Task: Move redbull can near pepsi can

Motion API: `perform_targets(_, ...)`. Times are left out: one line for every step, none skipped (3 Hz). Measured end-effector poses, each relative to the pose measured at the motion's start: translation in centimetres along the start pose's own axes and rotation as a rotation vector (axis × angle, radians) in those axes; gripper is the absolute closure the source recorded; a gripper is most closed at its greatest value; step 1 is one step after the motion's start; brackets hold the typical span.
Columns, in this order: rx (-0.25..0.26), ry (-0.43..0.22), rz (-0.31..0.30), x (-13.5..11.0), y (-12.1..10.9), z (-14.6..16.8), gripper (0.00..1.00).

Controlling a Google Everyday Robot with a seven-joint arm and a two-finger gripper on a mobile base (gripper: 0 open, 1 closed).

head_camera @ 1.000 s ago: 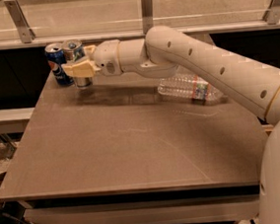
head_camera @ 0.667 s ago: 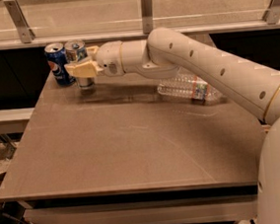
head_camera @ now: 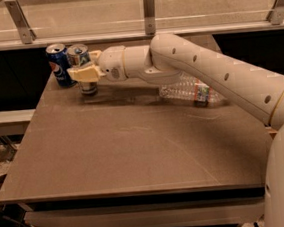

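Observation:
The pepsi can [head_camera: 59,65], dark blue with a round logo, stands upright at the table's far left corner. The redbull can [head_camera: 79,55], slim and silver with blue panels, stands upright just to its right, almost touching it. My gripper [head_camera: 85,74] reaches in from the right at the end of the white arm. Its cream fingers [head_camera: 80,73] are closed around the middle of the redbull can. The can's base [head_camera: 88,88] is at the table surface.
A clear plastic water bottle [head_camera: 190,91] lies on its side at the right back of the brown table [head_camera: 135,146], under my arm. A glass barrier with metal posts [head_camera: 148,4] runs behind the table. The table's left edge is close to the cans.
The gripper with the redbull can has shifted slightly right and down. The pepsi can and the bottle have not moved.

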State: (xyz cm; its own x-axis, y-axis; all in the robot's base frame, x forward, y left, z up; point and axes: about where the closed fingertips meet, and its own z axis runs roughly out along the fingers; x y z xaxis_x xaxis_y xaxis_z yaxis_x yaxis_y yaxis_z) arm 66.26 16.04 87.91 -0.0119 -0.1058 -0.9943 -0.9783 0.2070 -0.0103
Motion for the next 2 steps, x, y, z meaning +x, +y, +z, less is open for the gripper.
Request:
perform_targets(-0.005,-0.001,0.0,-0.06,0.17,0.25,0.82)
perform_targets(-0.009,-0.001,-0.001,-0.12,0.33,0.48,0.59)
